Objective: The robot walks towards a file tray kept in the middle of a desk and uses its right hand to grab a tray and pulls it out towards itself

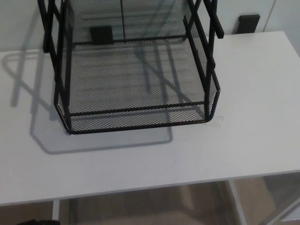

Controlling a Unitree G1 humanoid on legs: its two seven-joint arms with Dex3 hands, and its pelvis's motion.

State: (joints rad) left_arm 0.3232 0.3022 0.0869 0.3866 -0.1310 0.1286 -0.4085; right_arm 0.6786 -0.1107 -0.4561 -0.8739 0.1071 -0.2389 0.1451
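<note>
A black wire-mesh file tray (pixel 140 126) stands on the white desk (pixel 253 140), left of centre and reaching to the picture's top edge. Its lowest tray (pixel 131 79) is empty, and its front rim faces me. Black upright posts (pixel 213 21) rise at both sides, with an upper mesh level cut off at the top. The rack throws a shadow to the left and front on the desk. Only the tip of my left hand shows in the head view.
The desk's front edge (pixel 140 191) runs across the lower picture, with white legs (pixel 236 201) and floor below. Two black blocks (pixel 249 22) sit behind the desk's far edge. A small clear strip (pixel 218 121) lies by the tray's front right corner.
</note>
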